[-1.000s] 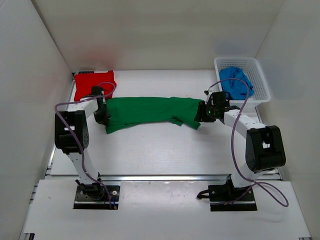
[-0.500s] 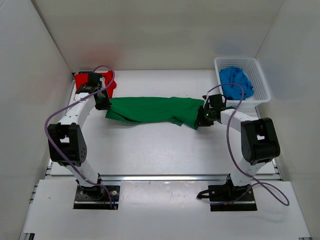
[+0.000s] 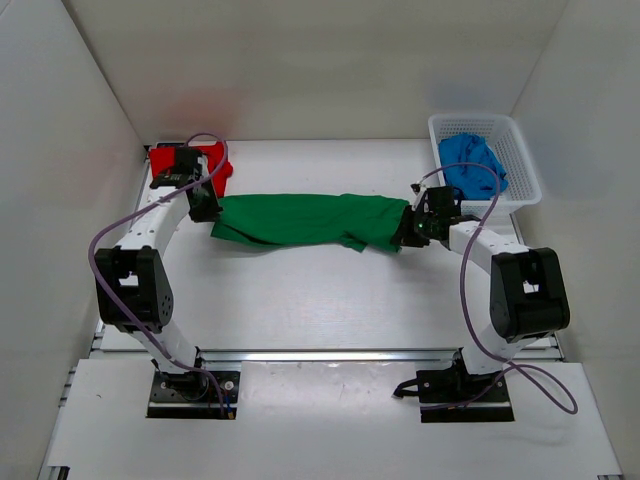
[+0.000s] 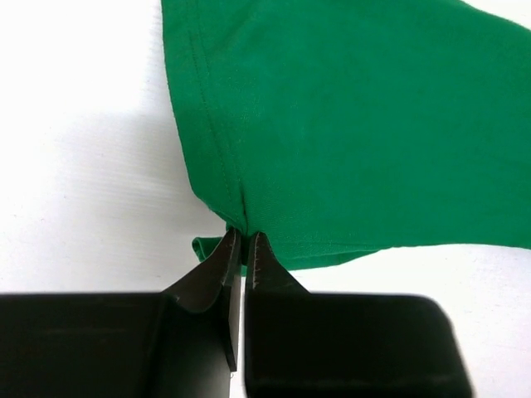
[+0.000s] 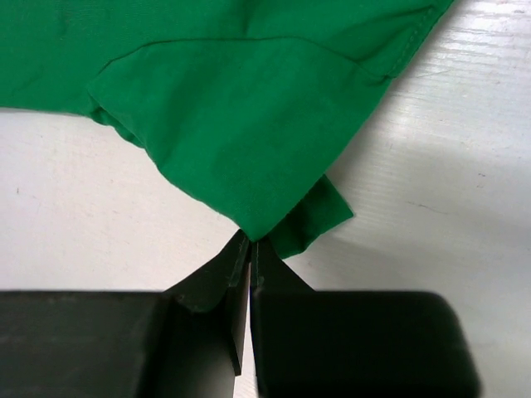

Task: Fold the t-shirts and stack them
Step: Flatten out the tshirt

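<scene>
A green t-shirt [image 3: 305, 219] lies stretched in a long band across the middle of the table. My left gripper [image 3: 210, 213] is shut on its left end, pinching a hemmed corner of the green cloth [image 4: 348, 141] between the fingertips [image 4: 242, 240]. At the shirt's right end my right gripper [image 3: 405, 231] is shut on a corner of the same cloth [image 5: 241, 108], with a small flap hanging beside the tips. A folded red t-shirt [image 3: 190, 165] lies at the back left, partly hidden by the left arm. A blue t-shirt [image 3: 470, 165] sits crumpled in the white basket [image 3: 520, 165].
The white basket stands at the back right against the side wall. White walls close in the table on the left, back and right. Both arms' cables loop above the table near the shirt's ends.
The left gripper carried the shirt's left end up toward the red shirt, then held. The right gripper's jaws closed on the shirt's right corner and drew it slightly right.
</scene>
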Controlling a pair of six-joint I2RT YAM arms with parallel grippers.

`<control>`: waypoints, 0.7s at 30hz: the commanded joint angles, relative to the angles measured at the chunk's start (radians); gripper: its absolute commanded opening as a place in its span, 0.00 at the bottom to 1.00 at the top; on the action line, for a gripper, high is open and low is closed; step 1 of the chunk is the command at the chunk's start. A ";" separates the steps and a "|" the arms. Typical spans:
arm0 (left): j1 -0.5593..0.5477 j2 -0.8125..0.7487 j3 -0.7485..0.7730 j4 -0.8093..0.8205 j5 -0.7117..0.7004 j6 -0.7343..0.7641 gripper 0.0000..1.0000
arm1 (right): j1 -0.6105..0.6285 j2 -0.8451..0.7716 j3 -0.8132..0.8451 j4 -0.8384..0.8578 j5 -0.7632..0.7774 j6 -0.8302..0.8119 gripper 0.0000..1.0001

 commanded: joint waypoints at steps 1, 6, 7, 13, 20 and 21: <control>0.009 -0.055 -0.029 0.019 0.010 0.007 0.00 | 0.008 -0.018 0.014 0.031 -0.019 0.007 0.00; 0.020 -0.029 -0.075 0.048 0.010 0.007 0.37 | 0.009 -0.016 0.014 0.044 -0.024 0.014 0.00; 0.018 -0.027 -0.077 0.055 0.006 0.010 0.39 | 0.011 -0.019 0.018 0.039 -0.019 0.013 0.00; 0.012 0.028 -0.112 0.084 0.000 0.010 0.30 | 0.006 -0.012 0.015 0.036 -0.036 0.005 0.00; 0.015 0.045 -0.146 0.086 -0.032 0.014 0.57 | 0.000 -0.016 0.003 0.045 -0.041 0.004 0.00; 0.018 0.037 -0.161 0.088 -0.046 0.013 0.59 | 0.002 -0.018 -0.006 0.044 -0.042 0.010 0.00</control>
